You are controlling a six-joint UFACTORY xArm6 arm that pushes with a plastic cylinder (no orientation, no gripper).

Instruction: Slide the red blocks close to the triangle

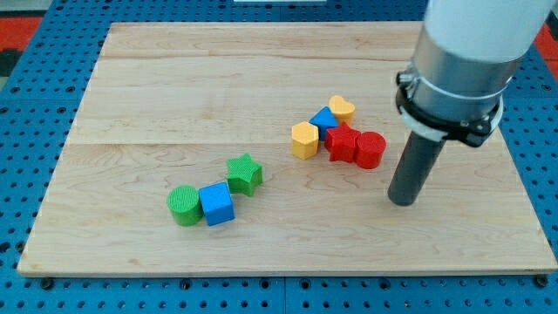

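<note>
Since my tip [402, 201], a bare rod tool that grasps nothing, rests on the pale wooden tabletop [174, 78] just right of the red blocks [355, 146], they already touch the blue triangle [324, 120]; only gentle leftward nudges seem needed.

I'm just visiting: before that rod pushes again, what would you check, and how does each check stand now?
1. My tip visible and on the board: ok.
2. Tip clear of blocks: ok, it sits right of and below the red blocks.
3. Red blocks together: ok, side by side.
4. Red blocks near the blue triangle: ok, one seems to touch it.
5. Yellow blocks out of the push path: no, the hexagon sits just left of the red star.
6. Green and blue group: ok, far left.
</note>
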